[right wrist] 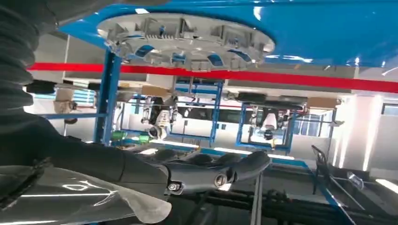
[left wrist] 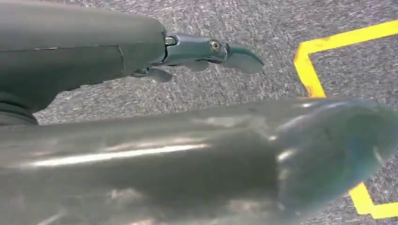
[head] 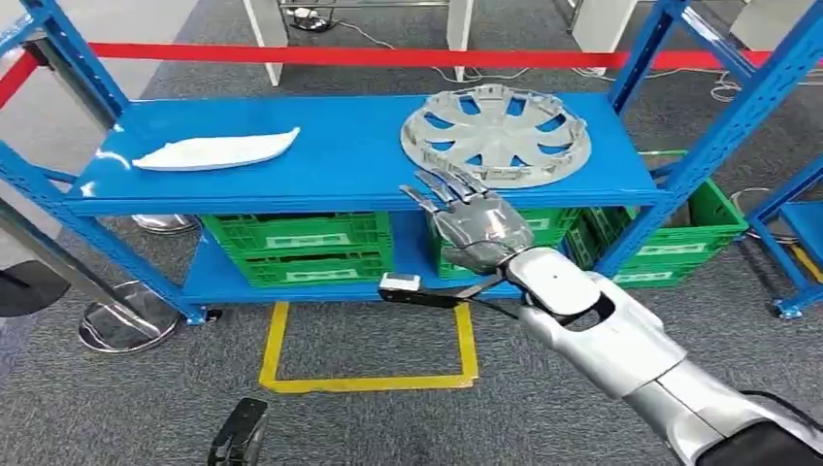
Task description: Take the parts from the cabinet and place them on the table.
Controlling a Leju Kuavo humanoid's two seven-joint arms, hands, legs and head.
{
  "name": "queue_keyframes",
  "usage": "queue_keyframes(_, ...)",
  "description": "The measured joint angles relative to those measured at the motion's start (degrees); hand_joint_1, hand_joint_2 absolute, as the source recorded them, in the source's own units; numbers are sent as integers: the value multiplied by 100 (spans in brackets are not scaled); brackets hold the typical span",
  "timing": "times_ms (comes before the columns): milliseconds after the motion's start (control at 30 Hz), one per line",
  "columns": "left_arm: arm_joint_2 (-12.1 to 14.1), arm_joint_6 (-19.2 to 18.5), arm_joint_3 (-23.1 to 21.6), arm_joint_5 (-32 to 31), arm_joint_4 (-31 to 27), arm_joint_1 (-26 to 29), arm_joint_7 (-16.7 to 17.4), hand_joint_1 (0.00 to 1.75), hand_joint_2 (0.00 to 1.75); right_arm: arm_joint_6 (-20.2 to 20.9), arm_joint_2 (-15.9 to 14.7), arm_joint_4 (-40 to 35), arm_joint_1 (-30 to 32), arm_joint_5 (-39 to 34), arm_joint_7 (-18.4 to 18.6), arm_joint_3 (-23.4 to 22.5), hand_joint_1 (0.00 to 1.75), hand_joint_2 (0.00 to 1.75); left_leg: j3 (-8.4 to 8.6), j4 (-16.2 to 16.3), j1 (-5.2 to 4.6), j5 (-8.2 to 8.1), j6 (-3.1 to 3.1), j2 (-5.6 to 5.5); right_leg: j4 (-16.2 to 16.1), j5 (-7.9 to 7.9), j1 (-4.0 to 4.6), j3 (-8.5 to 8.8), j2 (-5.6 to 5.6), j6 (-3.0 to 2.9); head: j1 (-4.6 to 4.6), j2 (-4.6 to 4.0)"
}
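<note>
Nothing is taken yet, I judge. The right hand (head: 473, 221) is released, fingers spread, empty, just before the hubcap (head: 496, 135), which lies on the shelf (head: 340, 155). The white part (head: 215, 151) lies far beside it. The left hand (left wrist: 202, 51) hangs empty, fingers apart.

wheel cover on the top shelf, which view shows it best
The head view: the whole wheel cover lies flat on the blue shelf, just beyond the right robot hand. The right wrist view catches it edge-on; the left wrist view faces the floor.
</note>
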Motion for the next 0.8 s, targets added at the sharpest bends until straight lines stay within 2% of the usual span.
queue_keyframes(67,-2,0,0,0,0,9,0,0,0,9,0,2,7,-20,2,-2,0,175,9,-6,6,12,-35,2,-9,8,10,-11,12,-39,4,0)
queue_keyframes(100,7,0,4,0,0,6,0,0,0,13,11,0,3,-24,0,-2,0,175,-3,12,4,-33,-66,-2,-59,34,-45,21,1,-80,13,0)
queue_keyframes(133,7,0,7,0,0,5,0,0,0,13,17,0,-7,-28,0,-2,0,175,-37,130,8,-133,-112,0,-64,39,-47,32,-1,-95,-11,0)
queue_keyframes(167,7,0,7,0,0,-2,-2,0,0,15,26,0,-18,-33,0,0,0,175,-169,433,20,-318,-147,-1,-63,36,-52,33,-6,-128,-52,0)
queue_keyframes(233,9,0,9,0,0,4,-2,0,0,24,31,2,-10,-33,0,4,0,175,-628,1422,51,-754,-197,0,-59,25,-49,32,-9,-145,-50,0)
queue_keyframes(267,9,-2,11,0,0,15,0,0,0,31,31,2,-2,-35,0,6,0,175,-793,1760,56,-839,-210,1,-57,23,-49,33,-8,-147,-57,0)
queue_keyframes(300,9,-2,13,0,0,22,-2,0,0,33,33,2,4,-35,0,11,0,175,-837,1821,65,-778,-216,1,-56,19,-50,39,-5,-149,-55,0)
queue_keyframes(333,11,-2,13,0,0,21,0,0,0,33,33,2,4,-35,0,24,0,175,-757,1640,77,-601,-217,1,-55,15,-50,49,2,-146,-57,0)
queue_keyframes(367,13,-2,15,0,0,16,-2,0,0,33,35,2,3,-35,0,31,0,175,-570,1207,87,-319,-213,1,-53,6,-51,63,12,-135,-55,0)
queue_keyframes(400,17,0,15,0,0,13,-2,0,0,33,37,2,2,-35,0,33,0,175,-311,634,95,-22,-204,1,-51,-10,-55,92,17,-122,-55,0)
queue_keyframes(433,17,-2,15,0,0,14,-2,0,0,33,39,2,-1,-35,0,33,0,175,-115,162,103,146,-196,0,-48,-29,-55,108,19,-93,-55,0)
queue_keyframes(467,13,-2,15,0,0,11,0,0,0,33,39,2,-10,-35,0,37,0,175,-44,88,69,53,-184,0,-43,-34,-9,88,26,-62,-57,0)
queue_keyframes(500,11,-2,15,0,0,2,-2,0,0,35,39,2,-12,-35,0,39,0,175,-36,27,70,35,-133,-9,-30,-26,-18,64,35,-41,-57,0)
queue_keyframes(567,11,-4,20,2,0,24,0,0,0,35,39,2,-8,-35,-2,46,0,175,-60,50,47,27,-78,-16,-63,-13,-31,73,25,14,-57,0)
queue_keyframes(600,9,-2,22,2,0,22,0,0,0,35,39,2,-12,-37,0,46,0,175,-52,21,61,46,-29,-15,-62,-26,-31,79,27,53,-53,0)
queue_keyframes(633,9,-2,26,2,0,16,0,0,0,35,39,0,-13,-35,0,42,0,175,-36,-12,84,63,18,-8,-3,-100,-42,14,22,80,-51,0)
queue_keyframes(667,7,-11,28,7,0,7,0,0,0,35,39,0,-24,-35,0,39,0,175,-35,-13,83,61,57,-8,206,-242,-38,-86,10,91,-29,0)
queue_keyframes(733,4,-50,31,15,0,5,0,0,0,39,39,4,-15,-39,0,44,0,175,-39,-12,68,49,95,0,1186,-680,-37,-546,11,110,-33,0)
queue_keyframes(767,4,-59,33,26,0,6,0,0,0,44,39,9,-1,-41,-2,48,0,175,-40,-10,59,47,101,1,1619,-822,-36,-763,11,115,-31,0)
queue_keyframes(800,4,-68,37,28,0,7,0,0,0,50,39,15,9,-48,-2,52,0,175,-37,-9,51,47,103,0,1800,-825,-36,-865,10,110,-31,0)
